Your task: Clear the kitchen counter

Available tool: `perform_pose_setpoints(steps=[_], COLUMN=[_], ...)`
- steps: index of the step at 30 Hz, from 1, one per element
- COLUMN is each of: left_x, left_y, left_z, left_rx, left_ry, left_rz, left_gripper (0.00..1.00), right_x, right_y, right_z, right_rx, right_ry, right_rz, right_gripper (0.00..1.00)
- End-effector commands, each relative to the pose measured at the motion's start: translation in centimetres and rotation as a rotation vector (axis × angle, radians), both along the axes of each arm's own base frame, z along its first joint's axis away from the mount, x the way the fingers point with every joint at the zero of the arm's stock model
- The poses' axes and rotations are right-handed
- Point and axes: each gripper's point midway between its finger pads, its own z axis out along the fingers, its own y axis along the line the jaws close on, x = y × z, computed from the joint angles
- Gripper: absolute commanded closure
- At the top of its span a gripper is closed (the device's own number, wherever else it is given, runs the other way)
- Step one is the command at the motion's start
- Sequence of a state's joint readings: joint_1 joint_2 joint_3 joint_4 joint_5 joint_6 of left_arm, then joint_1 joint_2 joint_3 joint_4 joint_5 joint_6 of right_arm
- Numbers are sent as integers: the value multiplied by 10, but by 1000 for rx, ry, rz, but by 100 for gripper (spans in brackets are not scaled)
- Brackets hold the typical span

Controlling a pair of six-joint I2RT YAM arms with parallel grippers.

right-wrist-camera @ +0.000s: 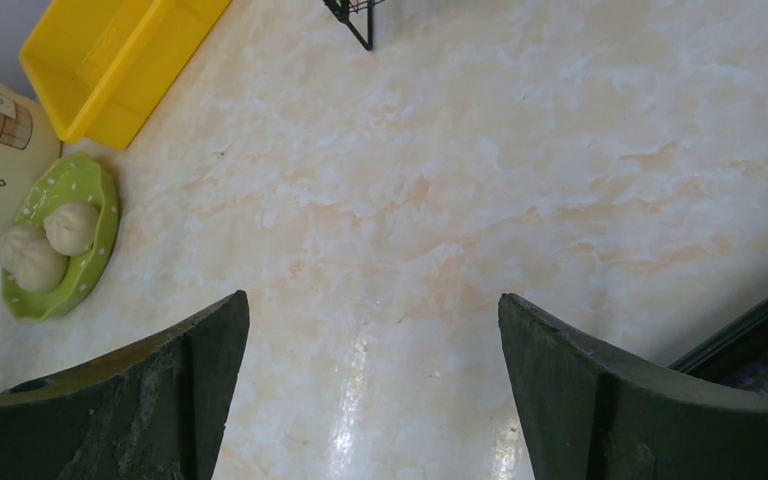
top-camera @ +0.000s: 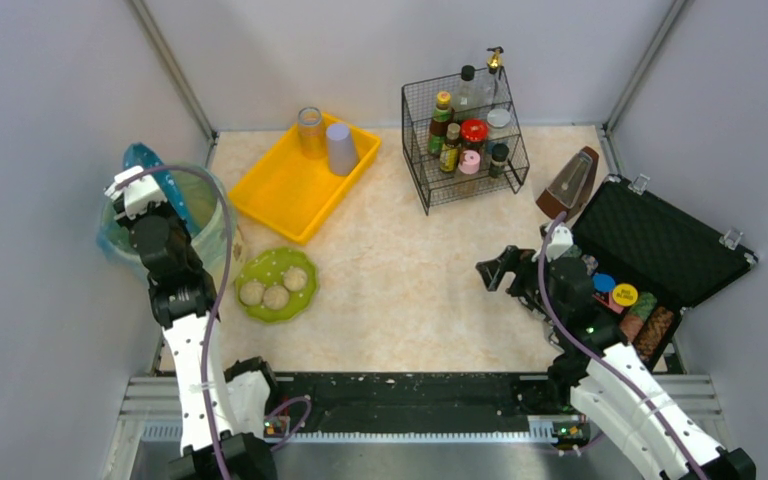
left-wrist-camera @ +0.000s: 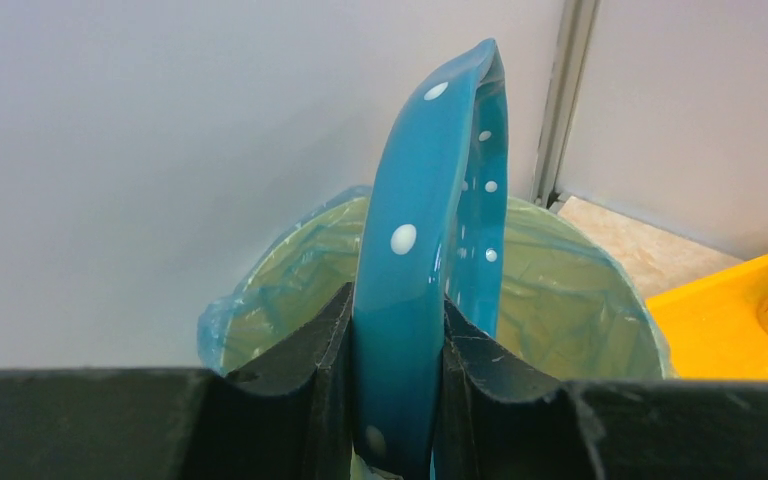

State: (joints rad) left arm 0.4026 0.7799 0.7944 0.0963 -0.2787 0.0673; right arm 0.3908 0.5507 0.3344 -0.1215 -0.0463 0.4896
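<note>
Black rail (top-camera: 410, 395), cream kitchen counter (top-camera: 400, 270), grey walls (top-camera: 40, 100); left end effector (left-wrist-camera: 397, 300) tight on blue plate (left-wrist-camera: 430, 180), right end effector (right-wrist-camera: 372, 300) agape

The left arm (top-camera: 195, 370) and the right arm (top-camera: 630, 392) are built the same, with white shells on the long links and black blocks at the joints, and a thin purple-grey cable (top-camera: 219, 300) runs loose along each. The left tool (left-wrist-camera: 397, 310) and the right tool (right-wrist-camera: 370, 305) each have two thick, matte black fingers (right-wrist-camera: 160, 400), wedge-shaped and a little scuffed with grey marks. A small green light (top-camera: 588, 329) glows on the right arm.
</note>
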Motion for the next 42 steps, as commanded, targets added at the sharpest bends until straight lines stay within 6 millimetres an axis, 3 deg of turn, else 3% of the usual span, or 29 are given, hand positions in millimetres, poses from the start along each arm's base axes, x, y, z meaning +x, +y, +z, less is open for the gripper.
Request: perform_pose_setpoints(steps=[1,12,19,23,28,35,42], left_x=[-28,-54,-58,-46,-22,21,62], left_y=[-20,-29,-52,-72,-96,-129,-145], left_z=[106,137,169,181,182,163,129], left_rx=[220,182,-36,-210,-401,-657,-778], left_ry=[-303,-423,-616,-688,-671,-610,-495], left_rz=[-20,-4,-155,-300,-463,-690,-738], left_gripper=[100,100,100,100,100,100,100], right_x=[2,2,1,1,1,2,3], right_y=[7,7,6,6,5,5,5], right_z=[12,13,11,12,11,11,8], right_rx=[15,18,17,18,17,17,17], right_ry=[-52,-56,-55,-58,-56,-56,-50], right_rz=[27,31,27,25,23,20,18], right_gripper=[8,8,8,8,8,8,8])
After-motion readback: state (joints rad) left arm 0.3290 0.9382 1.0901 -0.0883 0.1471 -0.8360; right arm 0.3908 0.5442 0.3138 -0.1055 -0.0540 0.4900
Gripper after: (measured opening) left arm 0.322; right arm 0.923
